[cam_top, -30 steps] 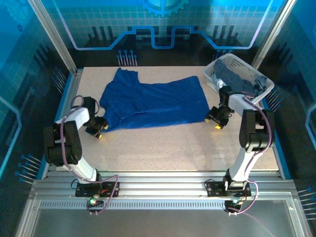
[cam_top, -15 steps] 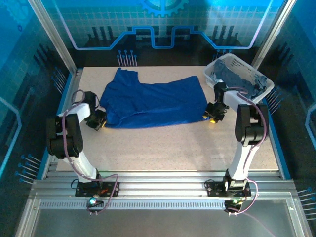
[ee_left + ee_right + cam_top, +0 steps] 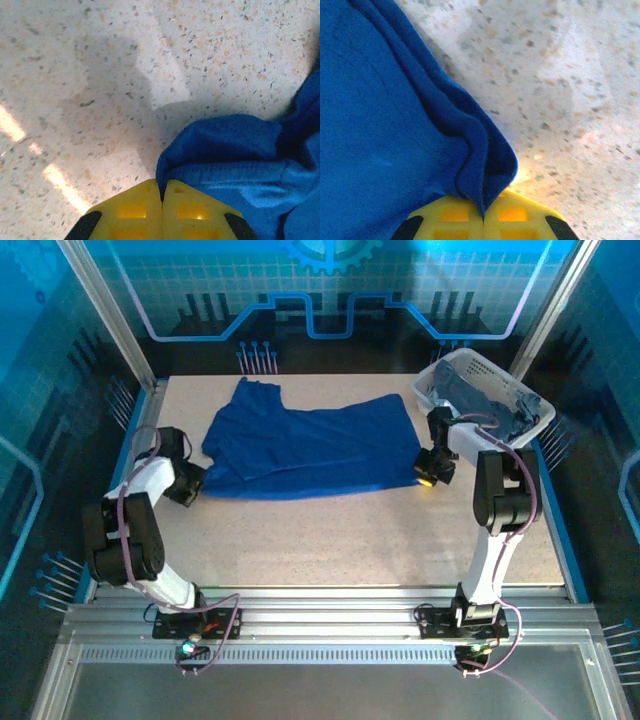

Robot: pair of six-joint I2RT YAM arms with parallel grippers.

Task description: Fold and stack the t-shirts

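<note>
down at the tabletop, the left gripper [image 3: 161, 194] has its yellow fingers [image 3: 132, 212] pressed tight together, nipping a folded edge of the royal blue t-shirt [image 3: 235, 165] right against the speckled table [image 3: 75, 75], and over on the other side the right gripper [image 3: 483, 214] is clamped the same way on a pinched-up corner of that shirt. from above, the two grippers sit at the shirt's near left and near right corners with the cloth spread across the far half of the table between them. further out, at the far right corner, the white basket [image 3: 533, 432] holds duller grey-blue t-shirts [image 3: 478, 400] bunched inside.
</note>
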